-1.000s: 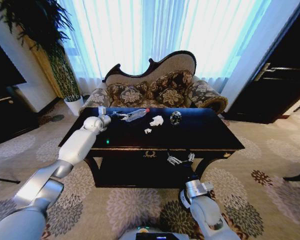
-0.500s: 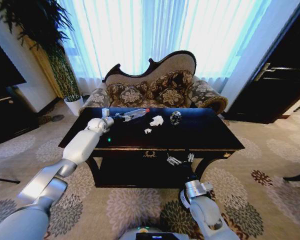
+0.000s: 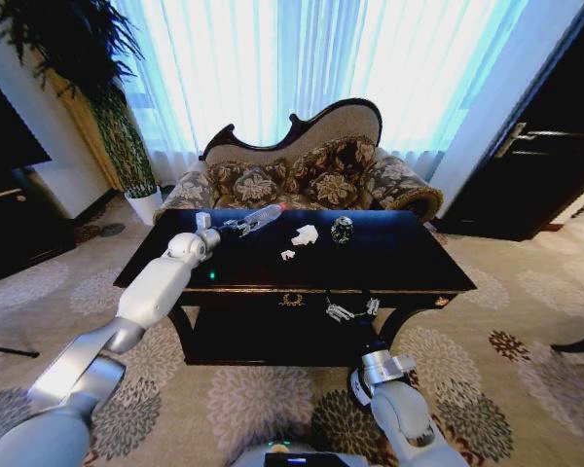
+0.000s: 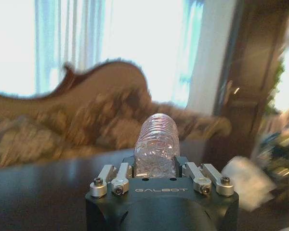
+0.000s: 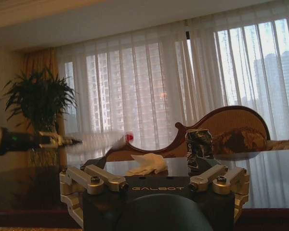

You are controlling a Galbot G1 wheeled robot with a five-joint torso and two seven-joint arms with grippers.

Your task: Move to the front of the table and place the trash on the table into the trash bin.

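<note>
Over the back left of the dark table (image 3: 399,261), my left gripper (image 3: 237,225) is shut on the clear plastic bottle (image 3: 263,216), which is held tilted just above the tabletop. In the left wrist view the bottle (image 4: 157,147) sits between the fingers. White wadded paper (image 3: 305,234), a smaller paper bit (image 3: 288,255) and a dark drink can (image 3: 343,229) lie at the table's middle. My right gripper (image 3: 352,310) is held open in front of the front edge, a little above tabletop height. The right wrist view shows the paper (image 5: 147,163) and the can (image 5: 198,143). The trash bin is out of view.
A patterned sofa (image 3: 311,175) stands right behind the table. A potted plant (image 3: 117,126) is at the back left and a black cabinet (image 3: 10,224) at the left. Dark doors (image 3: 535,165) close the right side. Patterned carpet surrounds the table.
The left gripper has raised the bottle off the tabletop and tipped its capped end upward. The right arm has not moved.
</note>
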